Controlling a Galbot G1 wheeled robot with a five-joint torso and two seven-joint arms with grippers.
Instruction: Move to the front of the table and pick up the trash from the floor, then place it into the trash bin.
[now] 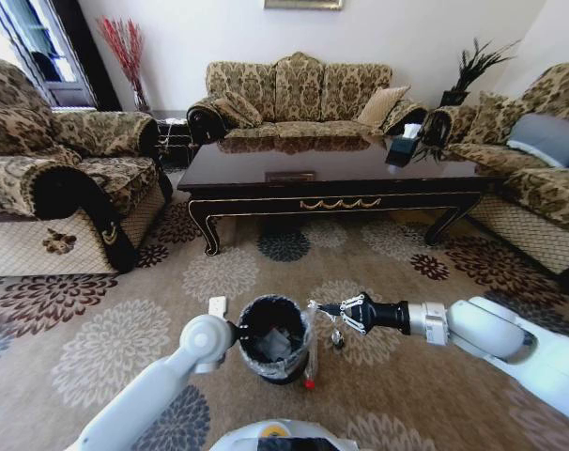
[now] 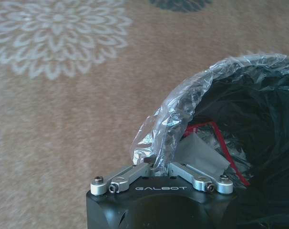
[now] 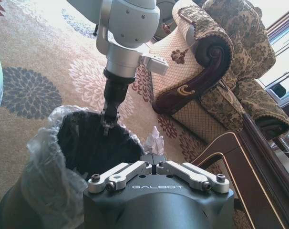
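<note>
We see the wrapper hanging red end toward six o'clock beside the trash bin [image 1: 299, 357], from our pressed-together right gripper [image 1: 315, 306]; our left gripper [image 2: 159, 167] pinches the liner [image 2: 168, 114].

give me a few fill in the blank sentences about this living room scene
The round black plastic-lined trash bin stands on the flower-patterned ____.
The left pincer meets the bin at its ____.
The clear plastic wrapper beside the bin, held by the right pincer, has a ____ end.
The long dark glossy wooden table stands in front of the patterned ____.
Missing words: carpet; rim; red; sofa.
</note>
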